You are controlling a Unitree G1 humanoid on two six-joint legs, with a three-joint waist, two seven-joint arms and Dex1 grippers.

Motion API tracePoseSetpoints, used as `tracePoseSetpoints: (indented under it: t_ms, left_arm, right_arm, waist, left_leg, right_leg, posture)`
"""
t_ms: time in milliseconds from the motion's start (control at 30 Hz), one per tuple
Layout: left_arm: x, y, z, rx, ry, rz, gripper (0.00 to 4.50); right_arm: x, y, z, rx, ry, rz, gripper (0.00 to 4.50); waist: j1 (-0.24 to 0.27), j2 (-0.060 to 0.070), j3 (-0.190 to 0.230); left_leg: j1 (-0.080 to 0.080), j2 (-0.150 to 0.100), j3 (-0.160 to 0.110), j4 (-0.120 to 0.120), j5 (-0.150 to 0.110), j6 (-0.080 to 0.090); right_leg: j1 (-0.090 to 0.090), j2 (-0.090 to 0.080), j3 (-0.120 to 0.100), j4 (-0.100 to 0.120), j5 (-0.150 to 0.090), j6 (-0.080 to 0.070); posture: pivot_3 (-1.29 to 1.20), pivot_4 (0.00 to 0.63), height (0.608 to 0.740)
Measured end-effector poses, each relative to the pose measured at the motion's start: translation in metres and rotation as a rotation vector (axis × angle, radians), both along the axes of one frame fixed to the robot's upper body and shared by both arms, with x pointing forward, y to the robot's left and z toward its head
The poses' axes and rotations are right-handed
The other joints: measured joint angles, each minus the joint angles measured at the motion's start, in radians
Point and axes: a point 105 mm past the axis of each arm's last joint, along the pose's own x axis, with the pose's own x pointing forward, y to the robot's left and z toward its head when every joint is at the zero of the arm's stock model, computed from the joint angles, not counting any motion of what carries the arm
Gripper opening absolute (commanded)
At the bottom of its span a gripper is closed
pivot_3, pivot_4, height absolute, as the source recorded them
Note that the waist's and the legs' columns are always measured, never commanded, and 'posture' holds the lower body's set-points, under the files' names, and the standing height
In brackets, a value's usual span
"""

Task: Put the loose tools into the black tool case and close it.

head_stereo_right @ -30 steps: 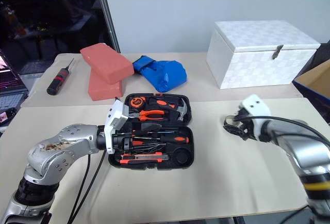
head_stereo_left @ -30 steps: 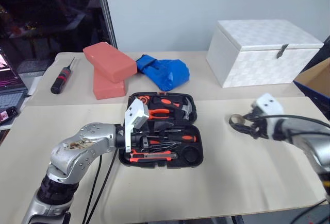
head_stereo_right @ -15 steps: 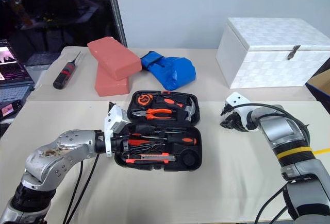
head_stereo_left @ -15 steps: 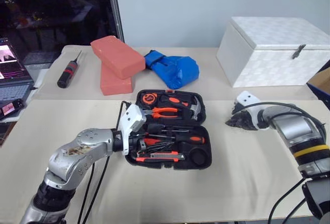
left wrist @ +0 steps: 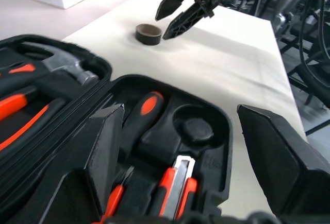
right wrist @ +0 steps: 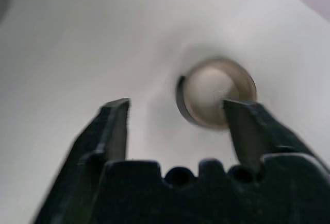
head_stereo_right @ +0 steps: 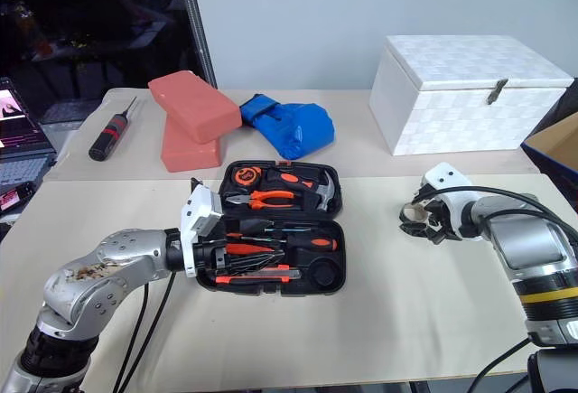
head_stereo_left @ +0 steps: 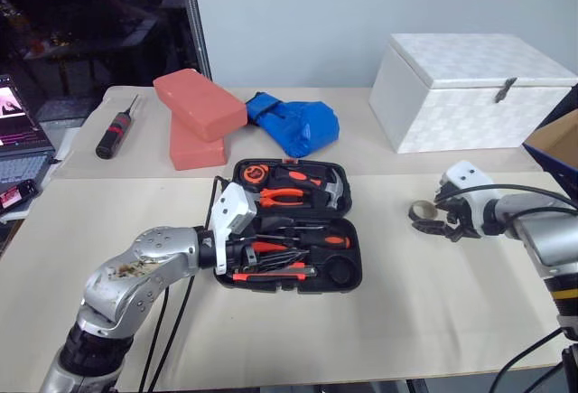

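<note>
On the beige table [head_stereo_left: 433,303] the black tool case [head_stereo_left: 293,230] lies open, ready for filling; the left gripper [left wrist: 180,147] gapes empty over it; the right gripper [head_stereo_left: 449,227], spread wide and holding nothing, hovers beside the grey tape roll [head_stereo_left: 421,211], presumably to grasp it.

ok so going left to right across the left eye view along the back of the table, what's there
black-and-red screwdriver → stacked red bricks → blue bag → white box → cardboard box at the right edge

The right gripper [head_stereo_right: 432,227] hovers by the tape roll [head_stereo_right: 414,215], right of the open tool case [head_stereo_right: 330,196].
</note>
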Motion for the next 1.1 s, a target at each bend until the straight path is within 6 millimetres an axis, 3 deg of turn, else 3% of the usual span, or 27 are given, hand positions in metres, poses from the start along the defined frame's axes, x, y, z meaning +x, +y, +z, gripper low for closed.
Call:
tracePoseSetpoints:
  t_ms: [67, 100, 200, 467, 733, 867, 933, 1000, 1100]
  left_arm:
    - [0.0, -0.002, 0.001, -0.002, -0.007, -0.012, 3.76]
    - [0.0, -0.003, 0.001, -0.002, -0.008, -0.016, 3.76]
    - [-0.001, -0.004, 0.001, 0.001, -0.011, -0.026, 3.76]
    - [0.0, -0.005, 0.007, -0.004, -0.05, -0.038, 3.76]
    - [-0.001, -0.007, 0.01, -0.041, -0.068, -0.045, 3.76]
    - [-0.009, 0.008, 0.005, -0.099, -0.07, -0.045, 3.76]
    - [-0.015, 0.024, 0.0, -0.089, -0.032, -0.06, 3.76]
    - [-0.019, 0.033, 0.003, -0.102, -0.036, -0.07, 3.76]
    - [-0.026, 0.057, -0.011, -0.071, 0.016, -0.073, 3.76]
  right_arm:
    - [0.006, 0.008, -0.001, 0.037, 0.001, 0.007, 3.95]
    - [0.008, 0.012, -0.002, 0.048, 0.001, 0.012, 3.68]
    - [0.015, 0.013, -0.005, 0.057, 0.021, 0.007, 2.84]
    - [0.021, -0.003, -0.022, -0.011, 0.073, -0.007, 0.04]
    - [0.019, 0.007, -0.014, 0.021, 0.063, 0.049, 0.04]
    - [-0.017, 0.059, 0.021, 0.131, 0.067, 0.315, 0.04]
    - [-0.054, 0.096, 0.035, 0.111, 0.098, 0.531, 0.04]
    - [-0.069, 0.116, 0.032, 0.07, 0.117, 0.636, 0.04]
    - [-0.088, 0.155, 0.008, -0.013, 0.177, 0.789, 0.04]
  waist:
    - [-0.006, 0.0, 0.0]
    - [-0.008, 0.0, 0.0]
    - [-0.01, 0.0, 0.0]
    - [-0.01, 0.0, 0.0]
    - [-0.011, 0.0, 0.0]
    - [-0.015, 0.003, 0.002]
    - [-0.012, 0.003, 0.002]
    - [-0.011, 0.003, 0.002]
    - [-0.015, 0.003, 0.002]
  left_leg:
    - [0.002, 0.0, 0.0, 0.0, 0.0, 0.0]
    - [0.002, 0.0, 0.0, 0.0, 0.0, 0.0]
    - [0.002, 0.0, 0.0, 0.0, 0.001, 0.0]
    - [0.0, -0.001, 0.0, 0.0, 0.0, 0.0]
    - [0.001, 0.0, -0.001, 0.0, 0.0, 0.0]
    - [0.001, 0.001, -0.004, -0.003, 0.0, 0.0]
    - [0.001, 0.003, -0.006, -0.004, 0.0, 0.001]
    - [0.001, 0.003, -0.005, -0.004, 0.0, 0.0]
    - [0.004, 0.005, -0.004, -0.004, 0.001, 0.0]
  right_leg:
    - [0.002, 0.0, 0.0, 0.0, 0.0, 0.0]
    - [0.002, 0.0, 0.0, 0.0, 0.0, 0.0]
    - [0.002, 0.0, 0.0, 0.0, 0.0, 0.0]
    - [0.001, -0.001, 0.0, -0.001, 0.0, 0.0]
    - [0.001, 0.0, 0.0, 0.0, 0.0, 0.0]
    - [-0.001, 0.0, 0.001, 0.001, -0.001, -0.001]
    - [0.0, 0.002, -0.003, 0.001, -0.003, -0.003]
    - [0.0, 0.002, -0.004, 0.001, -0.003, -0.003]
    - [0.0, 0.0, -0.002, 0.001, -0.005, -0.011]
  posture:
    - [0.0, 0.15, 0.74]
    - [0.0, 0.15, 0.74]
    - [0.0, 0.15, 0.74]
    - [0.0, 0.15, 0.74]
    - [0.0, 0.15, 0.74]
    - [0.0, 0.15, 0.74]
    - [0.0, 0.15, 0.74]
    - [0.0, 0.15, 0.74]
    - [0.0, 0.15, 0.74]
